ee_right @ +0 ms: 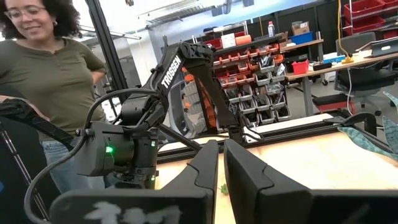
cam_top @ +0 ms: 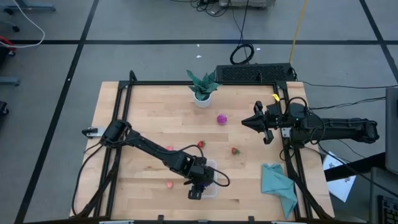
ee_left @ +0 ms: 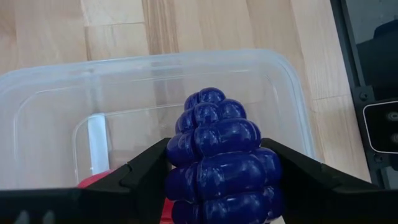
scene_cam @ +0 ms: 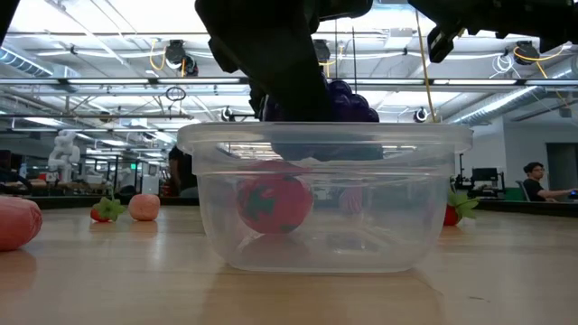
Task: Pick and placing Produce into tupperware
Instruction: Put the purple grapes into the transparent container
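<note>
Glossy, lumpy purple grape cluster point(ee_left: 217, 155) above clear rounded-corner tupperware point(ee_left: 56, 78).

the right gripper point(ee_right: 221, 171) has its two dark fingers pressed nearly together over the pale wooden table point(ee_right: 311, 158). farther off stands the other dark arm point(ee_right: 186, 74), lettered trossen, with a green light on it. a person in an olive shirt point(ee_right: 46, 74) stands behind. shelves of red bins point(ee_right: 249, 68) line the room.
</note>
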{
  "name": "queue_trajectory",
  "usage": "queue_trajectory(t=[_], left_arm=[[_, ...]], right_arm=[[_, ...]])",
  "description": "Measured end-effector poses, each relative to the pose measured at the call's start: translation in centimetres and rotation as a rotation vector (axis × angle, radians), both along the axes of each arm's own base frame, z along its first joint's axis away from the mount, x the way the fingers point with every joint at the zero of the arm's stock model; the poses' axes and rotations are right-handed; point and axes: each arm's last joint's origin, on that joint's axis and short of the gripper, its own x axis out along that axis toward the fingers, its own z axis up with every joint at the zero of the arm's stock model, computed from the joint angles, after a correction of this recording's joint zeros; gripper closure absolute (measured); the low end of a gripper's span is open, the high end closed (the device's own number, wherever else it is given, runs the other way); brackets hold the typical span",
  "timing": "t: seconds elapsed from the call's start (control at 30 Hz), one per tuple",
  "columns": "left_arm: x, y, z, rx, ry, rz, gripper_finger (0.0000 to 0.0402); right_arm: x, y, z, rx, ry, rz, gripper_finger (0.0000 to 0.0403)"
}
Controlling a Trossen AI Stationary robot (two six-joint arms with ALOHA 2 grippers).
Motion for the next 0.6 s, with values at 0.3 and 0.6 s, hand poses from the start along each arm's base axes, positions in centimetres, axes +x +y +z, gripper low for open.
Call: queue_trajectory(t=[0.3,0.6], left_arm=[[0.01,-0.01,0.02,-0.008,0.003,0.013,0.0158],[0.01,-0.01,0.03,-0.013,0.005,0.022,0.0112]], right_arm=[[0.0,0.0,0.01,0.0,-0.001,0.0,0.0385],[0.0,0.01,0.04,-0.001,-0.004,0.0,0.0385]])
